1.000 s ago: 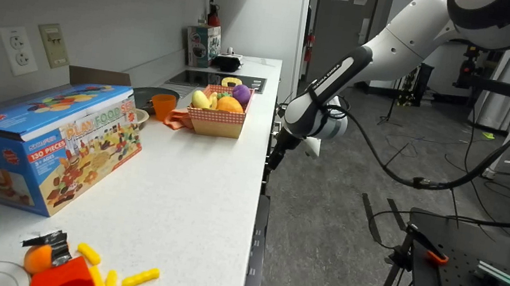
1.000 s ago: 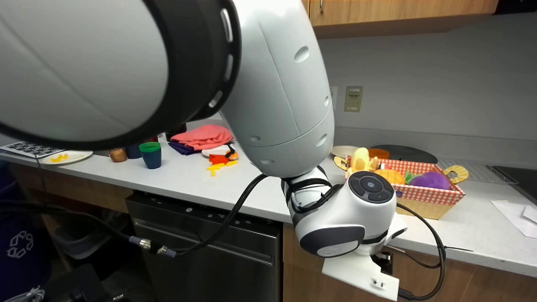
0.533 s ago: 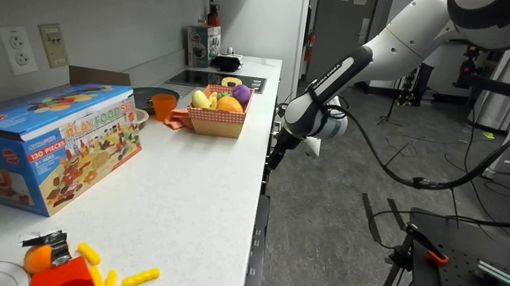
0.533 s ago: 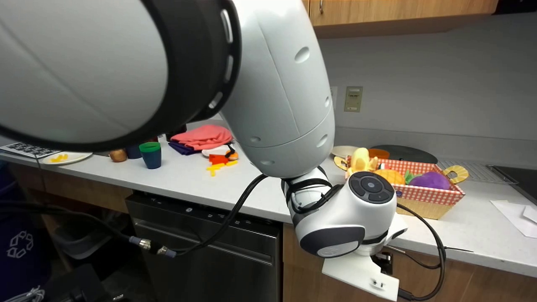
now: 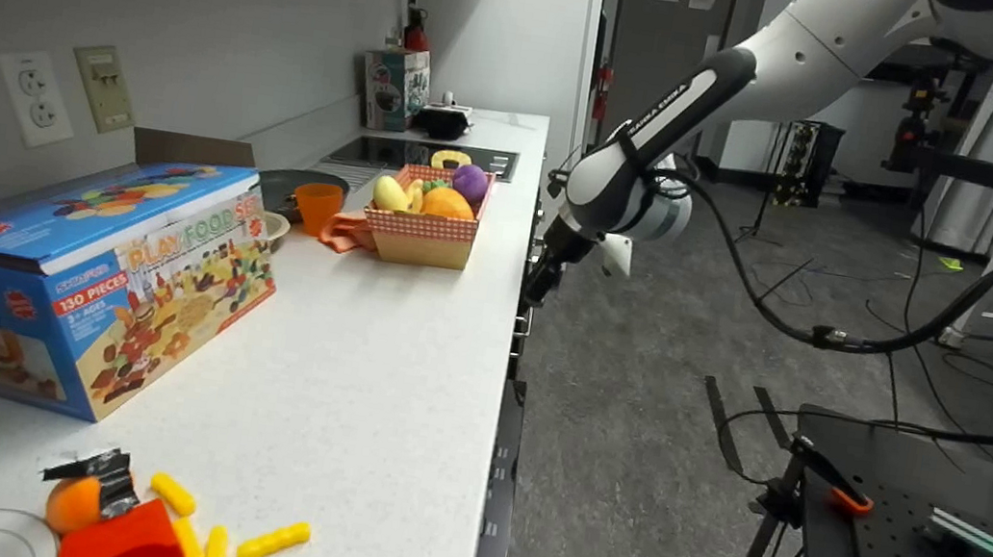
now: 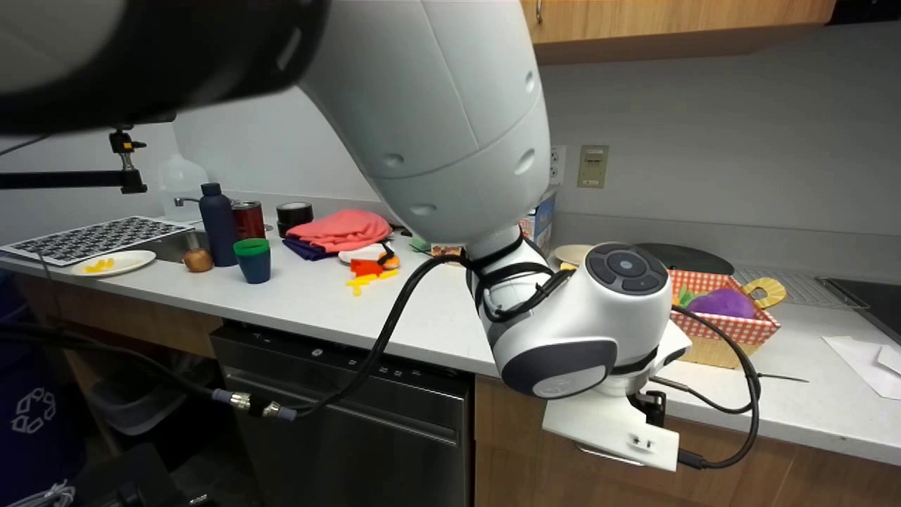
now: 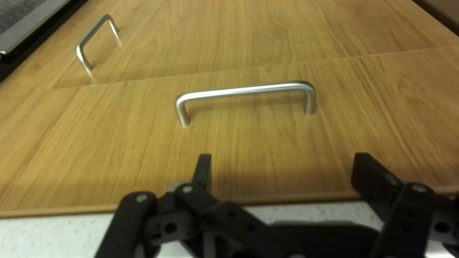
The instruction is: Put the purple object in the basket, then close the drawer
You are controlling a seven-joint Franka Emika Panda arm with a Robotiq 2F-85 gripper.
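- Rising slightly in both exterior views since a moment ago, with the Robotiq gripper (image 7: 283,161) parted wide around nothing, clear of the bar handle (image 7: 247,90) on the drawer (image 7: 251,143).
- Probably meaning a finished push and a retreat (judging by an apparently flush drawer).
- Finding the purple toy (image 5: 470,184) inside the gingham-trimmed basket (image 5: 418,251), likely needing no further placing.
- Losing part of the basket behind the Panda wrist (image 6: 577,324) in an exterior view, barely making out the gripper there, unable to rule out a narrow drawer gap.
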